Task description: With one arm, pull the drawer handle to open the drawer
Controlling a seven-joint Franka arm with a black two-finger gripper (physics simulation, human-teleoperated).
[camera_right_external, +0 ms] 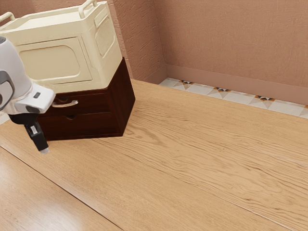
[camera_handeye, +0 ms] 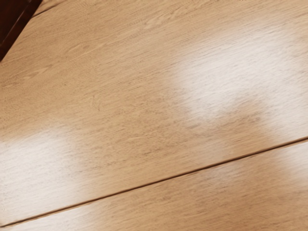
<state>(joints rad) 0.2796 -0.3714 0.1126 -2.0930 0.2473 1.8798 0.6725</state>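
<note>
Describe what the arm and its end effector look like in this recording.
In the exterior view, the arm is glossy white and rounded, with grey trim around a joint at the picture's edge. Its blocky white wrist section carries a small dark rectangular inset. Beneath it, a black rounded collar leads to the slim black end effector, which has a small whitish patch on its side and a pale tip.

looks like a room in somebody's home to me, tho i can't tell which one. you've got textured pinkish-brown walls [camera_right_external: 231, 38] with a smooth matching baseboard [camera_right_external: 240, 86], plus a pale tiled floor [camera_right_external: 199, 88] with orange and dark patterns. the light brown wood-grain worktop [camera_right_external: 192, 144] and little dark reddish-brown drawer cabinet [camera_right_external: 91, 125] feel pretty homey too.
</note>
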